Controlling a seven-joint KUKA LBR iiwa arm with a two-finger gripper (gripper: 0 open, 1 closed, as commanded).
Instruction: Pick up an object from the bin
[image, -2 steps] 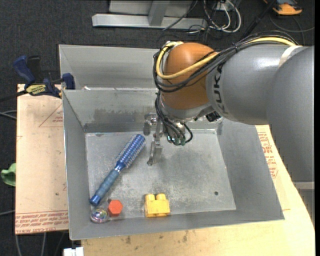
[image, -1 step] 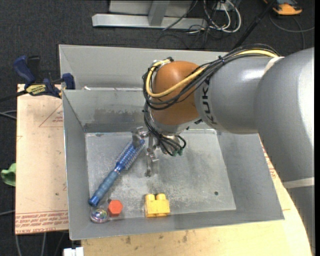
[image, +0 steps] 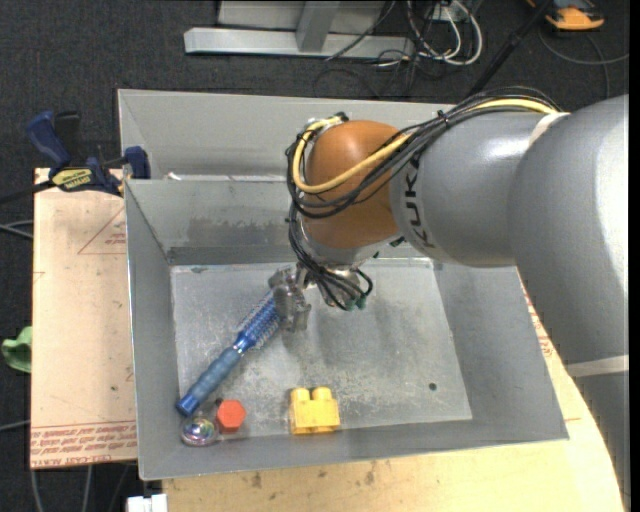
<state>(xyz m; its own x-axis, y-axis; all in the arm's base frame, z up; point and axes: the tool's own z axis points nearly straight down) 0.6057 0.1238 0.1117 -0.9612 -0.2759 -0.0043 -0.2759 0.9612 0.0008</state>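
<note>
At the bin's (image: 150, 300) front left, a shiny bead (image: 198, 431) and orange cap (image: 231, 414) lie by the low end of a blue ribbed stick (image: 235, 350). The stick slants up to the gripper (image: 293, 302); whether that is open or closed, I cannot tell. Probably best to straddle the stick squarely before closing. A yellow brick (image: 314, 410) lies apart. The arm (image: 480, 190) reads "KUKA".

- The right half of the bin (image: 420, 340) floor is bare — open room up to the right wall.
- A long blue brush (image: 235, 350) slants across the left half.
- A yellow block (image: 314, 410), an orange cap (image: 231, 414) and a silver disc (image: 198, 431) crowd the front wall — with a gap between cap and block.
</note>
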